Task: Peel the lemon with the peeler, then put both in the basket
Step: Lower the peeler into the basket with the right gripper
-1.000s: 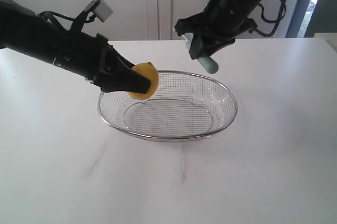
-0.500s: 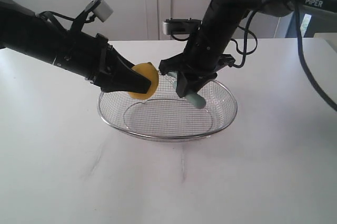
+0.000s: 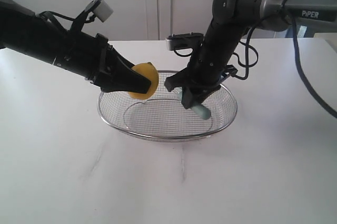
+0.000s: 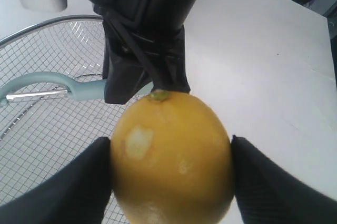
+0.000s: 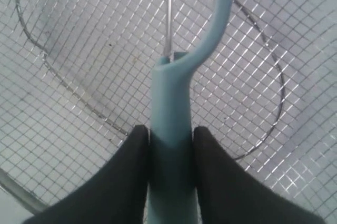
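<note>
My left gripper (image 3: 138,83) is shut on the yellow lemon (image 3: 145,80), held over the left rim of the wire basket (image 3: 224,120). In the left wrist view the lemon (image 4: 171,155) sits between both black fingers, with pale scraped patches on its skin. My right gripper (image 3: 190,98) is shut on the teal peeler (image 3: 200,110) and is lowered inside the basket. The peeler's handle end points down near the mesh. In the right wrist view the peeler (image 5: 174,103) is clamped between the fingers, its looped head stretching out over the basket mesh (image 5: 79,77).
The basket stands on a white table (image 3: 168,182). White cabinet doors (image 3: 152,3) rise behind it. The right arm's cables (image 3: 316,92) hang at the right.
My right gripper has come down from above the basket's far rim into the basket, carrying the peeler. The left gripper and lemon have stayed put.
</note>
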Controlling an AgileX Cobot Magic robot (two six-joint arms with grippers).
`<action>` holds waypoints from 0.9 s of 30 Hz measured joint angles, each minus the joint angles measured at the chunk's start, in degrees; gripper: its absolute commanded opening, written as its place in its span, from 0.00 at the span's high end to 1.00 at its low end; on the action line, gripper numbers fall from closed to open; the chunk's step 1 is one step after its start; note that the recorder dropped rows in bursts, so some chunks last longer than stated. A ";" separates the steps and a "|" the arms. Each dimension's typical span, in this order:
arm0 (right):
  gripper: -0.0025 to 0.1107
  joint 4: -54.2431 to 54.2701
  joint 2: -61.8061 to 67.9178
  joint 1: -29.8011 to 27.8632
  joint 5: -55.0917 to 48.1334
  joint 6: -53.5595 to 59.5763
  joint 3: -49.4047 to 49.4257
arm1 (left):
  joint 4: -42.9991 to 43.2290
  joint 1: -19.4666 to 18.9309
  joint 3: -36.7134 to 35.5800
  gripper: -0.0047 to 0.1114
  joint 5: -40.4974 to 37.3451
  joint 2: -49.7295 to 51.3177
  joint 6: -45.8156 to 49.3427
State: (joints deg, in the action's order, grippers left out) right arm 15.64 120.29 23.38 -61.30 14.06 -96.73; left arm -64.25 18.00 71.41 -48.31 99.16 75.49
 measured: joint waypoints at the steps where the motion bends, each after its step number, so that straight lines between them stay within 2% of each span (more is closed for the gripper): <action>1: 0.98 0.00 0.10 0.00 0.39 0.22 0.11 | 0.00 0.00 0.00 0.96 0.00 0.00 0.00; 27: 0.98 0.00 1.85 0.00 9.86 0.46 3.99 | 0.00 0.00 0.00 0.96 0.00 0.00 0.00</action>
State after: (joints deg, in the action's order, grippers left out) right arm 15.64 122.14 23.38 -51.44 14.52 -92.75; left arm -64.25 18.00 71.41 -48.31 99.16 75.49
